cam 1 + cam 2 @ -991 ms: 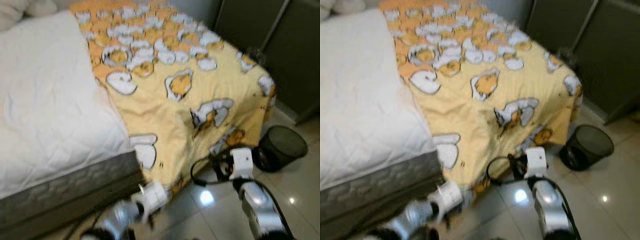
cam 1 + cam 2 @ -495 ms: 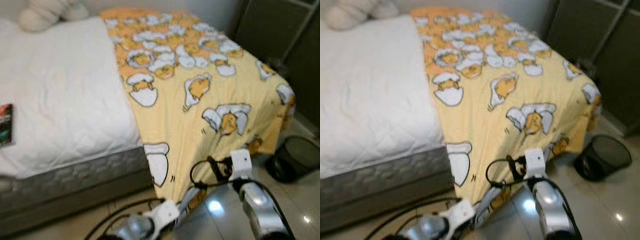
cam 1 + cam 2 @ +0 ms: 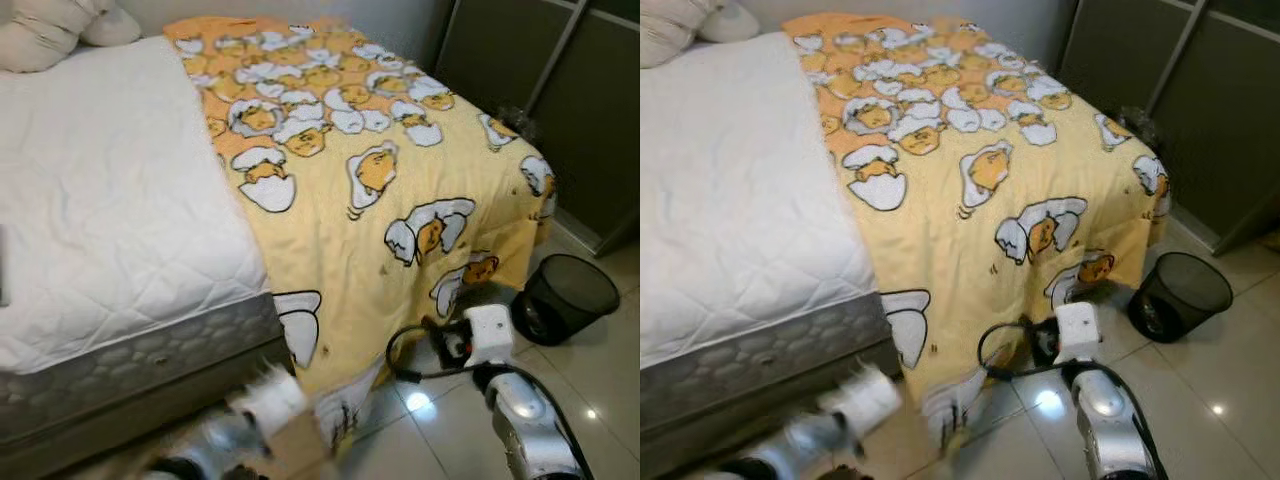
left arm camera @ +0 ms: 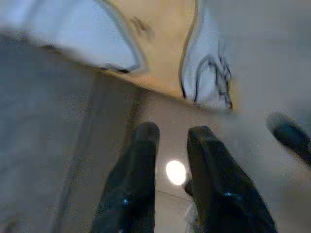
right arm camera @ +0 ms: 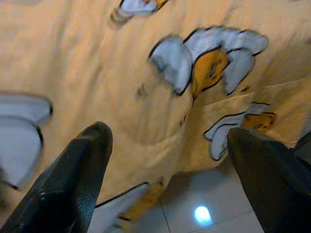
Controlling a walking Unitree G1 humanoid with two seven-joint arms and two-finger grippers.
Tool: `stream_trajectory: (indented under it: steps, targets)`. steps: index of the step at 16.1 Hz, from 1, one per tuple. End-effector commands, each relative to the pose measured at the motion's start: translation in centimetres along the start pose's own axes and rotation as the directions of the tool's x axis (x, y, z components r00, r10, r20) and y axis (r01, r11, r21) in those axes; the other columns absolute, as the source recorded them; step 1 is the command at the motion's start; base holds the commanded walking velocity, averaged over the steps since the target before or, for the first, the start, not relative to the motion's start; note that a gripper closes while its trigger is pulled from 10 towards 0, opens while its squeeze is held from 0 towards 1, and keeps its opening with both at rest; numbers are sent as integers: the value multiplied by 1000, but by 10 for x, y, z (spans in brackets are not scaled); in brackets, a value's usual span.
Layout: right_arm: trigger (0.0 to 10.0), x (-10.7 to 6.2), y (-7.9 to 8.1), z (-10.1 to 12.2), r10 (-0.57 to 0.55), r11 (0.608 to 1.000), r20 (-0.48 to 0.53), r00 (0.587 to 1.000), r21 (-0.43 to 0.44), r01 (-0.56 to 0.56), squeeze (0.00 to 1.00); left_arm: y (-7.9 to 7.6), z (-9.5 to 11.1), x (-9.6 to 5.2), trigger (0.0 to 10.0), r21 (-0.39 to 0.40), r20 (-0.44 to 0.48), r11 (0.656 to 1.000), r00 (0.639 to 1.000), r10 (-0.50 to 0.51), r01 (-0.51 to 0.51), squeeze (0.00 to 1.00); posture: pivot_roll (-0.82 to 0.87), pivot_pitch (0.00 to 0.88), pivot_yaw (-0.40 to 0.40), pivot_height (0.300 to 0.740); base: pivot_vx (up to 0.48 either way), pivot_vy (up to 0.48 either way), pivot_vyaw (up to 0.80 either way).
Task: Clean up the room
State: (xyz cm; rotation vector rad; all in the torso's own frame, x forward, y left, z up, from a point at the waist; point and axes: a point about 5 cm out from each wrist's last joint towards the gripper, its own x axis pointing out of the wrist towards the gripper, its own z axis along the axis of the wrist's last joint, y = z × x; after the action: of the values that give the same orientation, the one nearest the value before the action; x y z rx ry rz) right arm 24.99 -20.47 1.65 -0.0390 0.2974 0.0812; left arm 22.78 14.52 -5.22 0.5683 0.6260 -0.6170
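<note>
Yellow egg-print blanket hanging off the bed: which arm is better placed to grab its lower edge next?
Probably left. The left gripper sits low at the yellow egg-print blanket's bottom hem by the floor, fingers nearly closed. The right gripper is wide open, facing the blanket's hanging side higher up.

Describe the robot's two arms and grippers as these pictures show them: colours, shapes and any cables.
Both arms are shiny silver, rounded tubes. The right arm ends in a white, boxy wrist block with a black cable looping from it. The left arm is blurred, with a white boxy wrist. The left gripper and the right gripper each have two long, black, round-tipped fingers.
</note>
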Motion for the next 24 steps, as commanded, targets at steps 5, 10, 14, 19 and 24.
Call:
stream_trajectory:
  steps: [5, 10, 14, 19, 24]
  targets:
    - [10000, 16, -6, 41, -100, 994, 166, 981, 64, 91, 0, 114, 108, -43, 10000, -527, 425, 742, 627, 653, -414, 0, 60, 0, -26, 740, 0, -96, 261]
    - [10000, 27, 12, 56, -46, 998, 213, 976, 58, 34, 0, 109, 111, -44, 10000, -605, 289, 618, 585, 758, -502, 0, 45, 0, -11, 740, 0, -480, 590]
    - [10000, 19, 13, 48, -25, 995, 215, 976, 104, 3, 0, 93, 112, -31, 10000, -504, 339, 750, 701, 628, -428, 0, 42, 0, -3, 740, 0, -240, 575]
    - [10000, 8, 2, 39, -60, 995, 202, 978, 96, 41, 0, 82, 108, -33, 10000, -481, 316, 767, 732, 603, -424, 1000, 30, 0, 4, 740, 0, 0, 573]
    - [10000, 11, 9, 39, -33, 997, 203, 979, 78, 18, 0, 92, 119, -27, 10000, -460, 364, 801, 741, 564, -383, 1000, 30, 0, 1, 740, 0, 0, 575]
